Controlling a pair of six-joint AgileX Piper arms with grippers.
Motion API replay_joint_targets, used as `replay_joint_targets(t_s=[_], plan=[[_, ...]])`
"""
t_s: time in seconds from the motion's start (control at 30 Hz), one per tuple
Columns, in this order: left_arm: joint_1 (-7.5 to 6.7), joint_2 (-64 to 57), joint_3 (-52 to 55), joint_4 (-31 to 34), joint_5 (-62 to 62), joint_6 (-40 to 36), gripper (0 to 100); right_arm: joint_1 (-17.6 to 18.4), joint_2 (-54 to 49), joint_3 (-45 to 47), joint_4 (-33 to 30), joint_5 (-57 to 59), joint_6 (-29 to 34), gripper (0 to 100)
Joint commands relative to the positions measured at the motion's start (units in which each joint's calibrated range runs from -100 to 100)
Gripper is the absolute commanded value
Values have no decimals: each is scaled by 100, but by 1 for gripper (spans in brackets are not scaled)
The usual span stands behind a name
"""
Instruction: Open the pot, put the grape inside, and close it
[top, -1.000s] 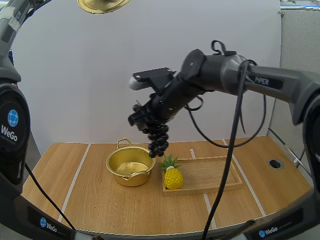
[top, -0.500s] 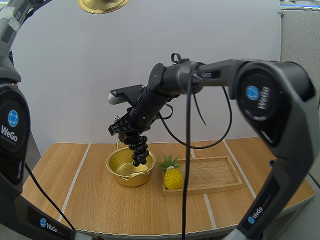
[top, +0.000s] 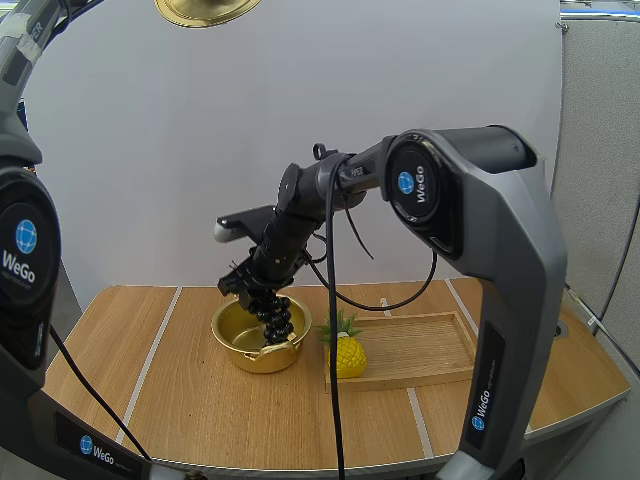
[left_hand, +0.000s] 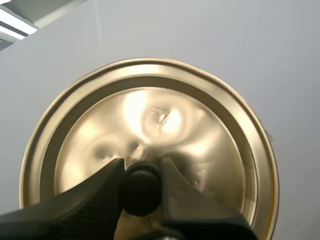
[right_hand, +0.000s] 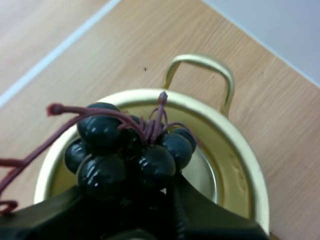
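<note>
Black-fingered right gripper (top: 262, 292) clamped on grapes (top: 276, 318), left gripper (left_hand: 141, 167) on lid knob (left_hand: 141, 194): lower centrally into pot (top: 229, 326), clear of its rim, before releasing.

grey arms (top: 500, 250), blue badges (top: 405, 183), black left hand (left_hand: 141, 169).

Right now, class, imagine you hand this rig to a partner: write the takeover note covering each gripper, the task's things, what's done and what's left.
Left gripper: shut on the black knob of the gold lid, held high above the table.
Right gripper: shut on the bunch of grapes, which hangs into the open gold pot.
The pot stands beside the wooden tray, which has a toy pineapple at its near end.
Done: lid off, grapes at the pot's mouth.
Left: release the grapes inside, withdraw, set the lid back on.
</note>
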Motion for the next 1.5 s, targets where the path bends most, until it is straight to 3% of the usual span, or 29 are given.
replay_joint_targets(t_s=[0.0, 0.93, 0.97, 1.0, 1.03, 1.1, 1.13, 1.47], plan=[[-12, -22, -34, -29, -259, -81, 0, 2, 7, -35, -205, 218, -17, 0], [-12, -22, -34, -29, -259, -81, 0, 21, 1047, -5, -185, 474, -21, 0], [-12, -22, -34, -29, -259, -81, 0, 28, 1017, -5, -185, 474, -21, 7], [-12, -22, -34, -29, -259, -81, 0, 24, 1016, -5, -185, 474, -21, 21], [-12, -22, -34, -29, -259, -81, 0, 24, 1001, -5, -185, 474, -21, 39], [-12, -22, -34, -29, -259, -81, 0, 24, 989, -5, -206, 474, -21, 84], [-12, -22, -34, -29, -259, -81, 0, 24, 989, -5, -252, 474, 3, 100], [-12, -22, -34, -29, -259, -81, 0, 39, 501, -5, -156, 454, -3, 100]])
